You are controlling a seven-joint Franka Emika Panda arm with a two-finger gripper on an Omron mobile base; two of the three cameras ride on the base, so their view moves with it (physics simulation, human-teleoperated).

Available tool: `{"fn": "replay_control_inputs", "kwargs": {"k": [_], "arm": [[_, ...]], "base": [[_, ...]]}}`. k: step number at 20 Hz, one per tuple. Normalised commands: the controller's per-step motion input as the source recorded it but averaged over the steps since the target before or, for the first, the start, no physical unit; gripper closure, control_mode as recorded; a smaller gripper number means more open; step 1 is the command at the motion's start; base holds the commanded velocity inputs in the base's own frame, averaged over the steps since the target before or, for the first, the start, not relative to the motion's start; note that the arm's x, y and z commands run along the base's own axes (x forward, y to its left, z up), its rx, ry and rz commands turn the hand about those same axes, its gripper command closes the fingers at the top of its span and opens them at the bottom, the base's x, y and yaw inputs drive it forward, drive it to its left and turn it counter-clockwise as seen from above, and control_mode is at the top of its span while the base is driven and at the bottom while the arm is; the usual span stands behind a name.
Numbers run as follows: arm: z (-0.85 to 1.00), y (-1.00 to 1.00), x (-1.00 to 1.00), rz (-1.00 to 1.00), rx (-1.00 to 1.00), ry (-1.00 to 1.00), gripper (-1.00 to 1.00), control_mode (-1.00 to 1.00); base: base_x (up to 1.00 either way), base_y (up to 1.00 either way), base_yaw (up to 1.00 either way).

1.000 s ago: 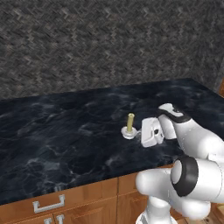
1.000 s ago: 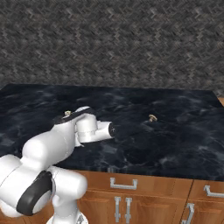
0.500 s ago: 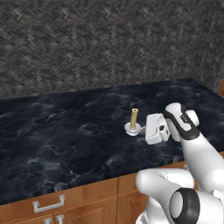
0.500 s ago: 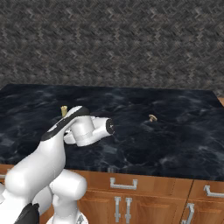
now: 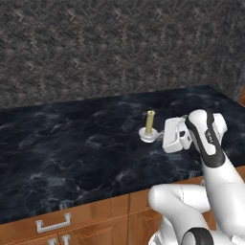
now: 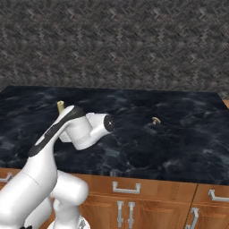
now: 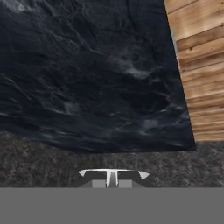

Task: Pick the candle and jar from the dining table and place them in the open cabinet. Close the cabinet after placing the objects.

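Above the black marble dining table (image 5: 72,148), the yellow-gold candle (image 5: 150,122) is held upright in its small white holder. In the right base view only the candle's tip (image 6: 60,105) peeks over the arm. My gripper (image 5: 167,142) hovers just right of the candle, holding it by its holder. In the hand view the gripper (image 7: 112,176) has its tips pressed together, shut on the thin edge of the candle's holder, over bare marble. A small brownish thing (image 6: 155,120) sits further right on the table, and I cannot tell whether it is the jar. The cabinet is out of view.
A dark herringbone wall (image 5: 119,48) backs the table. Wood drawers with silver handles (image 6: 125,188) run under the front edge. In the hand view a wood plank floor (image 7: 201,65) lies beyond the table's edge.
The background has not shifted, so the base has not moved. My arm has unfolded, with the elbow swung back, lower in the picture. The hand has kept its place beside the candle.
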Motion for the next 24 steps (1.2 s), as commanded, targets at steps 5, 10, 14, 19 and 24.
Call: {"fn": "replay_control_inputs", "kwargs": {"k": [5, 10, 14, 19, 24], "arm": [[0.05, -0.01, -0.04, 0.0, 0.0, 0.0, 1.0, -1.0], [0.0, 0.0, 0.0, 0.0, 0.0, 0.0, 1.0, -1.0], [0.0, 0.0, -0.02, 0.0, 0.0, -0.02, 1.0, 1.0], [0.0, 0.0, 0.0, 0.0, 0.0, 0.0, 1.0, 1.0], [0.0, 0.0, 0.0, 0.0, 0.0, 0.0, 1.0, 1.0]], "base": [[0.0, 0.0, 0.0], [0.0, 0.0, 0.0], [-0.25, -0.11, -0.16], [-0.33, -0.43, -0.35], [-0.26, -0.4, -0.46]]}}
